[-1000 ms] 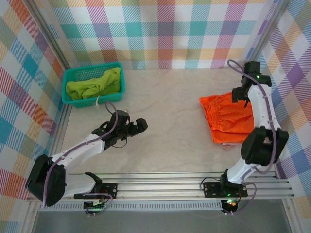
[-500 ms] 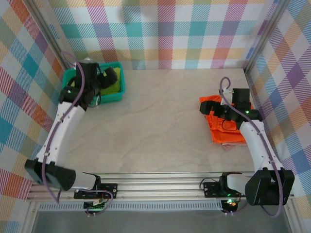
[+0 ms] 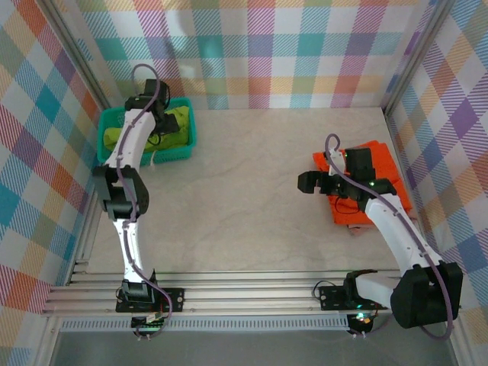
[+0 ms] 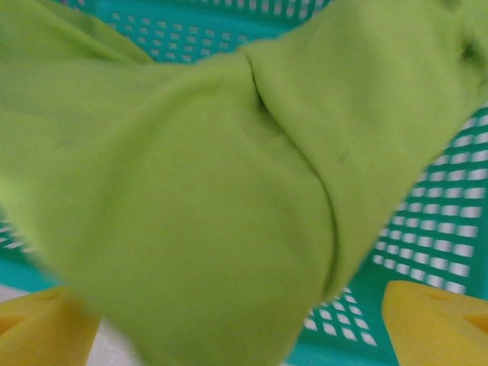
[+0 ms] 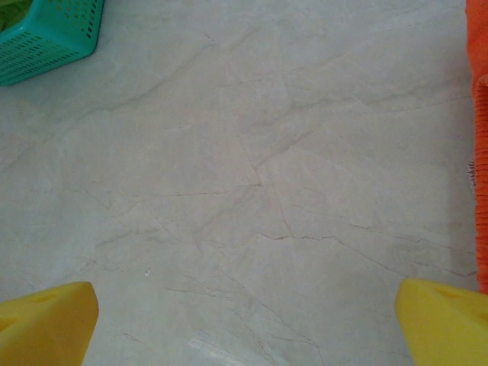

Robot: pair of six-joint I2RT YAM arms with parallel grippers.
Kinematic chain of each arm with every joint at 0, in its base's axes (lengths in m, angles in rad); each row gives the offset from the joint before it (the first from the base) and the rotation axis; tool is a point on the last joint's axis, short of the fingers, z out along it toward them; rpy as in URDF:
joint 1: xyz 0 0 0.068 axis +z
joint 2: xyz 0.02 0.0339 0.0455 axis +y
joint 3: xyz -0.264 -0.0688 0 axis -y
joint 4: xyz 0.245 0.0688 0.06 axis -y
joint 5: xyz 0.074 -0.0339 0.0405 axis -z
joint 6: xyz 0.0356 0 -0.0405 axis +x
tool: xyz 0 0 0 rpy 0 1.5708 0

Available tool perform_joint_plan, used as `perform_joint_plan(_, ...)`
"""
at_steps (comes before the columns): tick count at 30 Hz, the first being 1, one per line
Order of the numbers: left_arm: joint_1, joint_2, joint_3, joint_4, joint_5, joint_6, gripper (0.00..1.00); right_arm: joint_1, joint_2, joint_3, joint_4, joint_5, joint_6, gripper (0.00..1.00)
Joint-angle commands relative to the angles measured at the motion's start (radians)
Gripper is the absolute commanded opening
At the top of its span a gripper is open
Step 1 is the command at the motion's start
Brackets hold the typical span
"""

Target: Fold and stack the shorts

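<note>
Lime green shorts (image 3: 180, 122) lie crumpled in the teal basket (image 3: 109, 120) at the back left. My left gripper (image 3: 162, 127) hangs over them. In the left wrist view the green shorts (image 4: 198, 175) lie close under the gripper (image 4: 236, 339), whose yellow fingertips (image 4: 438, 320) stand wide apart, open, with cloth between them. Folded orange shorts (image 3: 385, 179) lie at the right of the table. My right gripper (image 3: 309, 183) is open just left of them over bare table. In the right wrist view that gripper (image 5: 244, 328) holds nothing, and the orange shorts (image 5: 480, 152) lie at the right edge.
The basket's mesh floor (image 4: 450, 221) shows round the green cloth. The basket's corner (image 5: 46, 38) appears far off in the right wrist view. Checked walls close in the back and both sides. Bare marble-look tabletop (image 3: 244, 198) spans the middle.
My left arm has swung from the table's middle up into the basket, over the green shorts. My right gripper has come down off the back right and moved left past the orange shorts.
</note>
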Motion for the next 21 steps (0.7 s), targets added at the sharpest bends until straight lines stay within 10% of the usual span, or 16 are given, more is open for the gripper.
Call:
perform_joint_plan(1,0.010,0.080,0.101,-0.075,-0.039,0.039,0.87,0.005,-0.032,-0.013,0.000,0.002,-0.024,0.99)
perform_joint_plan(11,0.016,0.009,0.217,-0.043,0.015,0.052,0.03,0.008,-0.048,-0.033,0.023,-0.012,0.002,0.99)
perform_joint_plan(21,-0.031,-0.436,0.203,0.161,0.368,0.017,0.00,0.014,-0.105,-0.055,0.100,-0.030,0.040,0.99)
